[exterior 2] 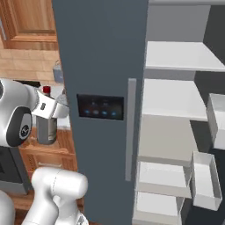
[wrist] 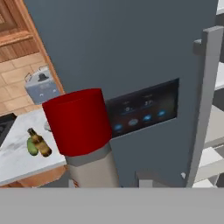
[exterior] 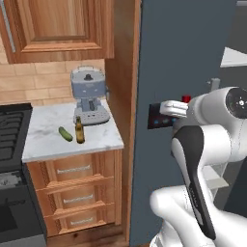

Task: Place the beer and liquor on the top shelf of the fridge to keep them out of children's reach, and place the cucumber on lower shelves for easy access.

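Liquor [exterior 2: 46, 125] is riding pinched in the claw [exterior 2: 49, 110], risking clipping the fridge [exterior 2: 101, 66] door edge while swinging toward the top shelf [exterior 2: 184, 55].

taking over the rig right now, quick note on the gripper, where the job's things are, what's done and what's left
Gripper: shut on the liquor, held in the air in front of the fridge door.
Beer and cucumber: side by side on the marble counter, untouched.
Fridge is open; the top shelf is bare.
Done: liquor picked up.
Left: liquor and beer onto the top shelf, cucumber onto a lower shelf.
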